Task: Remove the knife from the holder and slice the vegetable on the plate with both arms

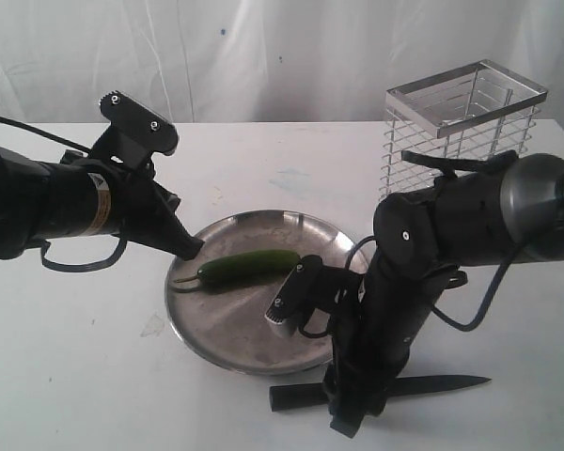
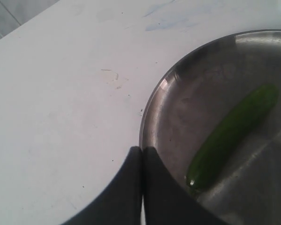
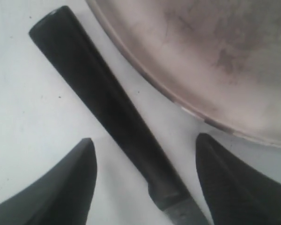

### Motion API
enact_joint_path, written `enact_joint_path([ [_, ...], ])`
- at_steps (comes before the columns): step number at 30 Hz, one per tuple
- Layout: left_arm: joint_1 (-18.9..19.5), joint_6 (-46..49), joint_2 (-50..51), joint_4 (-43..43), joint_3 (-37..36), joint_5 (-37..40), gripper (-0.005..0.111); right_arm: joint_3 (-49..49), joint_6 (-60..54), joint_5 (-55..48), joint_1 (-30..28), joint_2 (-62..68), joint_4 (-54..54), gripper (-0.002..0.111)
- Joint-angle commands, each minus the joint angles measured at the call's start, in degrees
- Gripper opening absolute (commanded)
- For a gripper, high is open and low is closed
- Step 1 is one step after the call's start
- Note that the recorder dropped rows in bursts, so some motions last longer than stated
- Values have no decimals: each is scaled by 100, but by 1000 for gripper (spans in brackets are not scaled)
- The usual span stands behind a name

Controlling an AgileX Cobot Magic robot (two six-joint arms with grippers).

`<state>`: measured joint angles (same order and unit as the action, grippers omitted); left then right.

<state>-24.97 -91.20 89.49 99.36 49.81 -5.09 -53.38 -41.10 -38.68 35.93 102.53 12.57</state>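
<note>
While the left gripper (image 2: pixel 142 154) is closed empty, the right gripper (image 3: pixel 145 139), part open, straddles the knife (image 3: pixel 96 91).

table (image 1: pixel 75 376): white | on it: plate (image 1: pixel 244 346), knife (image 1: pixel 451 383) lying flat, wire holder (image 1: pixel 470 122) upright

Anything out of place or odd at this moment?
The knife lies flat on the table beside the plate, neither in the holder nor gripped; the right gripper is open astride its handle. The chilli on the plate looks whole. Nothing spilled or damaged.
</note>
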Motion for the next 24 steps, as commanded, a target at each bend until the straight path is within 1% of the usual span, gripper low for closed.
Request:
enact_joint_path([
  [1, -27, -2, -19, 59, 30, 22, 0, -11, -70, 37, 0, 28, -58, 58],
  [5, -27, -2, -19, 59, 30, 22, 0, -11, -70, 37, 0, 149, -58, 55],
  [10, -27, -2, -19, 59, 30, 10, 0, -11, -70, 60, 0, 215, -44, 46],
  [11, -27, -2, -19, 59, 30, 10, 0, -19, -70, 60, 0, 194, -44, 43],
  [14, -27, -2, -19, 59, 30, 10, 0, -46, -70, 115, 0, 82, -55, 29],
  [15, -27, -2, -19, 59, 30, 10, 0, -73, -70, 115, 0, 13, -63, 22],
  [19, -27, -2, -19, 59, 30, 10, 0, -84, -70, 48, 0, -303, -67, 3],
  [21, -27, -14, -19, 59, 30, 10, 0, -84, -70, -81, 0, -531, -67, 0],
  [24, -27, -14, -19, 59, 30, 10, 0, -84, -83, -349, 0, -922, -67, 0],
])
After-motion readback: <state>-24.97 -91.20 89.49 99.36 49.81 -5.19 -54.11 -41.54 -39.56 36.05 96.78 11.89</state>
